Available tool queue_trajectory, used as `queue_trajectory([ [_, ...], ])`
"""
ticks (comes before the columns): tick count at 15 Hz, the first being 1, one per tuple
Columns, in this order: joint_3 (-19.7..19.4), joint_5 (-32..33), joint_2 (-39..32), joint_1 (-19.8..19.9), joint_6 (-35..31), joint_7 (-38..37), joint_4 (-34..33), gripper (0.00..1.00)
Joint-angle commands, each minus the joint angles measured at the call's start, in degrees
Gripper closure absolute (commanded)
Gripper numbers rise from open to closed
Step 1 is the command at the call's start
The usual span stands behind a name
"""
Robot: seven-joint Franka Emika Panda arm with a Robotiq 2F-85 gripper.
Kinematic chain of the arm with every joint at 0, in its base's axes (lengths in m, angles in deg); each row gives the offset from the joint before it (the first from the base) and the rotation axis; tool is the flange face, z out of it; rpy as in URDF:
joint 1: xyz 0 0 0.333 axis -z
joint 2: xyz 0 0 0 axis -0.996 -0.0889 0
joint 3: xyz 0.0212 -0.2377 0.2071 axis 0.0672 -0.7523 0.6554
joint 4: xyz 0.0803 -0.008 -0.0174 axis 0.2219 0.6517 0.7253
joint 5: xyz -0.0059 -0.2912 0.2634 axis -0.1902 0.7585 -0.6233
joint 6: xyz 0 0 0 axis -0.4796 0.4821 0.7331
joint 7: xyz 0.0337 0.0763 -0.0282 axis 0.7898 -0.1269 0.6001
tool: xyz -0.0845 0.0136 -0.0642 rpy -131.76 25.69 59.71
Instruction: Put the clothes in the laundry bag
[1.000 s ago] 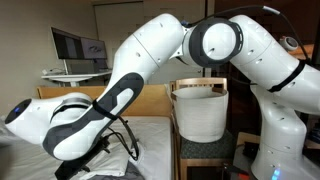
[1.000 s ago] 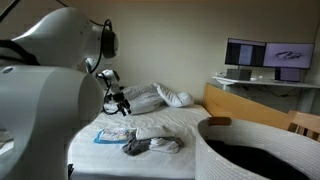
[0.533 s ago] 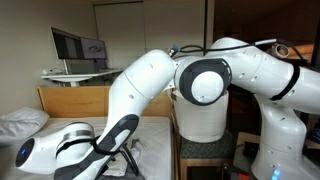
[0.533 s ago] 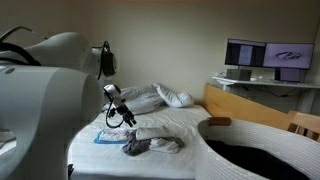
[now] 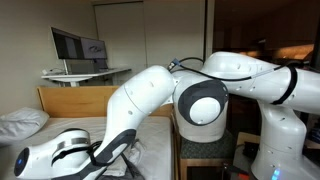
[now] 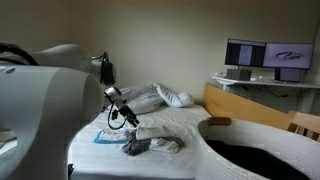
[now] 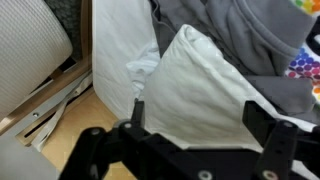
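Spread as wide as they went, the jaws of the gripper (image 7: 197, 128) pinched nothing. In the wrist view a white garment (image 7: 215, 85) lay squarely between them, and a dark grey garment (image 7: 225, 30) sat just beyond the fingertips. We could not tell whether the tips touched the fabric. We judged the wide stance deliberate: soft cloth bunches, and open jaws straddling a fold should gather more of it (a narrow pair would likely catch only an edge).

In an exterior view the clothes (image 6: 155, 145) made one low heap directly under the jaws. The laundry bag (image 6: 207, 145) stood well apart from them beside the bed, mouth upward, so we reckoned a grasp, a lift and a carry were all yet to do.

Under the jaws stretched a white bedsheet (image 6: 185, 120), with a patterned cloth (image 6: 108, 136) just beside them and a pillow (image 6: 148, 98) beyond. Far past the jaws a monitor (image 6: 262, 55) glowed on a desk (image 6: 250, 83); the room was dim.
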Motion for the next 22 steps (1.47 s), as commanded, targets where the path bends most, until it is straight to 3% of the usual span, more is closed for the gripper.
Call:
queue_trajectory([
  [1,-0.01,0.00,0.00,0.00,0.05,-0.01,-0.15,0.00],
  [9,0.14,0.04,-9.42,-0.32,3.18,3.62,-9.01,0.00],
  [13,-1.69,-0.88,-15.37,0.52,9.23,3.11,-18.09,0.00],
  [14,-1.70,0.08,-11.99,0.60,8.49,1.07,-13.00,0.00],
  [19,-3.70,0.26,-12.55,3.20,12.55,-0.61,-14.72,0.00],
  [22,-4.85,1.63,-12.51,3.25,18.49,-1.23,-12.85,0.00],
])
